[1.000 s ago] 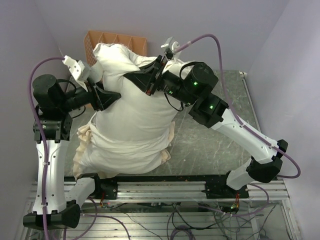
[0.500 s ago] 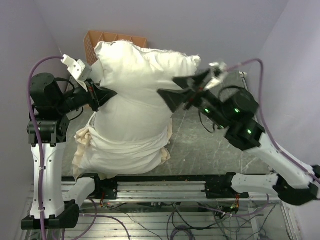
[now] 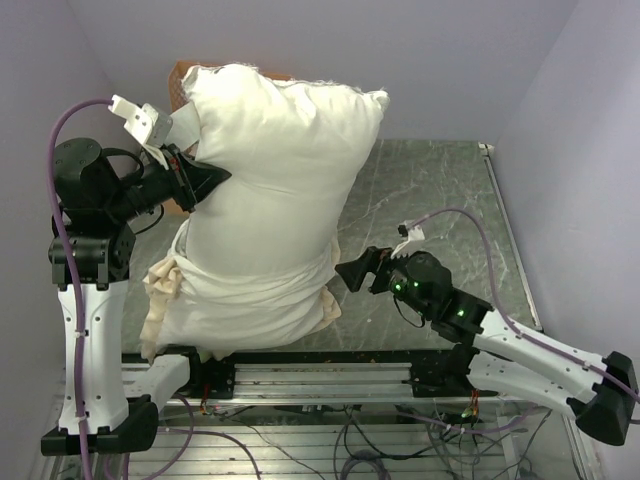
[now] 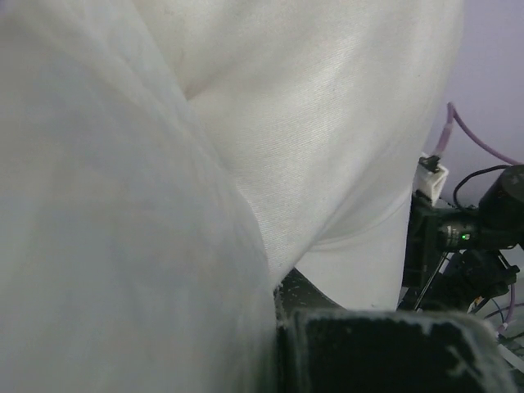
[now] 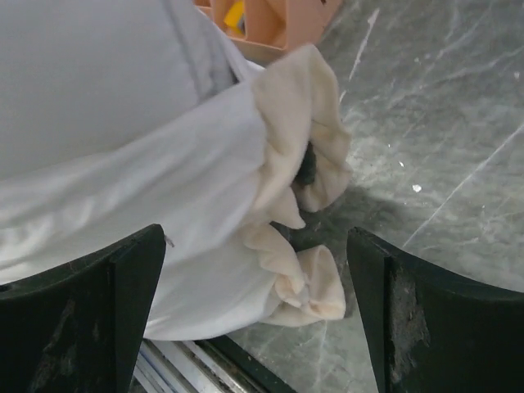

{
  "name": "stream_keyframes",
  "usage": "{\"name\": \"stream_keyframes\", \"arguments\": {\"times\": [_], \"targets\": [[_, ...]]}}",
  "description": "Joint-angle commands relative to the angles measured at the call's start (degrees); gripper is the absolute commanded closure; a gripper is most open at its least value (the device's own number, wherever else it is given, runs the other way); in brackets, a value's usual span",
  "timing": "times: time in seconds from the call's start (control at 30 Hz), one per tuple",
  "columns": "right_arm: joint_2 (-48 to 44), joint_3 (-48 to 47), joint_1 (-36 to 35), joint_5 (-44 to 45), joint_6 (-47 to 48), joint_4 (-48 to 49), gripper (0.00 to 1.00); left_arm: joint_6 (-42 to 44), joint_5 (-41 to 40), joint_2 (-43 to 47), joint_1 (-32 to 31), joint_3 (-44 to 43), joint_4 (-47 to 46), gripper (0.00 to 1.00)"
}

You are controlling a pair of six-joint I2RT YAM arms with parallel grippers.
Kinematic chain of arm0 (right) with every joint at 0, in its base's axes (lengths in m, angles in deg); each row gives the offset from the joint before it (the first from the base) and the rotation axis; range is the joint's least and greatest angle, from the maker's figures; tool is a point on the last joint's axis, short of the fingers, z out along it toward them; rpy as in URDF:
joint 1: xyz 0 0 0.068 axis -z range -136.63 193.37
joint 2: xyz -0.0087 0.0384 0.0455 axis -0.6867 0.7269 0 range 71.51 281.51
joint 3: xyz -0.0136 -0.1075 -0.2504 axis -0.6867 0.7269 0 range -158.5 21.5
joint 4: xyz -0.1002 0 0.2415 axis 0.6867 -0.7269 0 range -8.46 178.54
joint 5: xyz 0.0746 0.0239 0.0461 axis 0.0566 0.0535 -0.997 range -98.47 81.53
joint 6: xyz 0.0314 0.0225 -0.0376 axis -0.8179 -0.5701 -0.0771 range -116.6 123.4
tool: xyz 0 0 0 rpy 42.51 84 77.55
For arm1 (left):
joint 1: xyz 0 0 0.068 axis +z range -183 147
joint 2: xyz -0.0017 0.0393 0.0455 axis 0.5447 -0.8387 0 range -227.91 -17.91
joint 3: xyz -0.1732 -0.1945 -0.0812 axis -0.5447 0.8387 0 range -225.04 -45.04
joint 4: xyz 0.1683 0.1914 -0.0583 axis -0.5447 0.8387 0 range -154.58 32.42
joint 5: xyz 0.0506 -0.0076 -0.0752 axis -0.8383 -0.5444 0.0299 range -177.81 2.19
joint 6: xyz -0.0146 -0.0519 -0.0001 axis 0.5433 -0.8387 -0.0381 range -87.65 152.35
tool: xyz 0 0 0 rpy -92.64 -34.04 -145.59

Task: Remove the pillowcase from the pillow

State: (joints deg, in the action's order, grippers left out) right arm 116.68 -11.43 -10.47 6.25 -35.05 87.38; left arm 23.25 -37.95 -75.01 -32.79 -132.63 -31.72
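The plump white pillow (image 3: 285, 140) stands upright, its upper half bare. The cream pillowcase (image 3: 240, 300) is bunched round its lower part, with the ruffled frill (image 3: 160, 290) showing at the bottom left and at the bottom right corner. My left gripper (image 3: 205, 180) is shut on the pillow's left side. White cloth fills the left wrist view, above one dark finger (image 4: 385, 352). My right gripper (image 3: 350, 272) hangs low and open beside the right frill. In the right wrist view that frill (image 5: 307, 282) lies between the spread fingers, touching neither.
An orange slotted basket (image 3: 180, 75) stands behind the pillow at the back left, also seen as the basket (image 5: 274, 16) in the right wrist view. The grey marbled tabletop (image 3: 430, 210) lies to the right. A black rail (image 3: 330, 360) runs along the near edge.
My right gripper let go of the pillow's top, opened, and swung down to the near right beside the frill. My left gripper shut on the pillow's left side. The pillow now stands taller.
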Motion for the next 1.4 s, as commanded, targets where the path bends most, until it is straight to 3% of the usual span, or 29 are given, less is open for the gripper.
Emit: {"name": "stream_keyframes", "arguments": {"times": [0.0,0.23,0.57,0.63,0.77,1.13,1.37], "targets": [[2.15,2.42,3.19,-3.81,-6.86,9.61,0.09,-1.29,2.39,1.01,-0.47,-3.62,-4.02,0.93],[8.39,6.32,11.82,-16.48,-13.90,25.27,0.16,0.31,2.87,1.37,-0.48,-3.23,-2.42,0.93],[22.50,7.70,11.37,-21.85,-20.16,36.79,0.48,-0.36,2.70,1.34,-0.48,-4.28,-3.15,0.93],[23.92,8.14,10.68,-21.81,-20.25,37.96,0.59,0.04,2.47,1.15,-0.52,-4.78,-2.81,0.93],[24.80,8.84,9.71,-20.47,-19.26,37.44,1.00,1.48,0.76,0.93,-0.52,-6.37,-2.27,0.93],[28.21,12.95,5.20,-5.57,-16.46,28.99,1.00,-1.30,-6.54,-2.52,-0.54,-14.46,-11.57,0.93],[36.68,11.34,-3.34,3.74,-16.20,27.53,1.00,-1.10,-7.33,-6.21,-0.50,-22.12,-11.56,0.93]]}}
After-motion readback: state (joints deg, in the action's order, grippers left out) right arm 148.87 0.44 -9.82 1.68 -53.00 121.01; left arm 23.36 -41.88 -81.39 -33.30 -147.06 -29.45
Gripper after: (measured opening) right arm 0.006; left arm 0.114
